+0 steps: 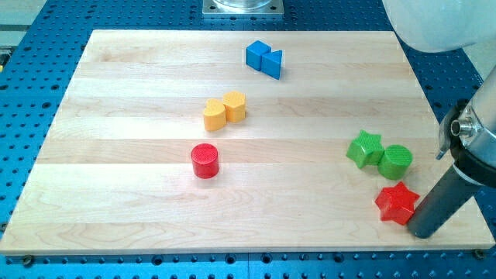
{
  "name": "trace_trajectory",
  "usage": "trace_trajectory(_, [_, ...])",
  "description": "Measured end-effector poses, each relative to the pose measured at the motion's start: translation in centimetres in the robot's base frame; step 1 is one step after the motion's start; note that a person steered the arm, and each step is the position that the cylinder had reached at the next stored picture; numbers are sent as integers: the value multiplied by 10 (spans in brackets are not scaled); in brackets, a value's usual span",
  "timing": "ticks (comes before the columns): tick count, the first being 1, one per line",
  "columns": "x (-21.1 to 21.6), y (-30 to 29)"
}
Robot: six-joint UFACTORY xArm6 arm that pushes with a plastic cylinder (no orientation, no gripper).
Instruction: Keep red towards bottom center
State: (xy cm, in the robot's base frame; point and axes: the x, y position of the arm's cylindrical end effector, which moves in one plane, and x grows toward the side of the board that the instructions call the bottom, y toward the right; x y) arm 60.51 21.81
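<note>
A red cylinder [205, 161] stands on the wooden board left of the centre. A red star [396, 203] lies near the board's bottom right corner. My tip [425, 232] rests on the board just right of and below the red star, touching or almost touching it. The rod slants up to the view's right edge.
A green star [363, 149] and a green cylinder [395, 161] sit together just above the red star. Two yellow blocks [224, 110] lie above the red cylinder. Two blue blocks [263, 59] sit near the view's top. The board's bottom edge [248, 250] is close below my tip.
</note>
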Motion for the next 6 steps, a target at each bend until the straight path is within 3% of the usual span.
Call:
trace_trajectory(1, [-6,8])
trace_trajectory(3, [-28,-59])
trace_trajectory(4, [-41,-29])
trace_trajectory(6, [-49,-126])
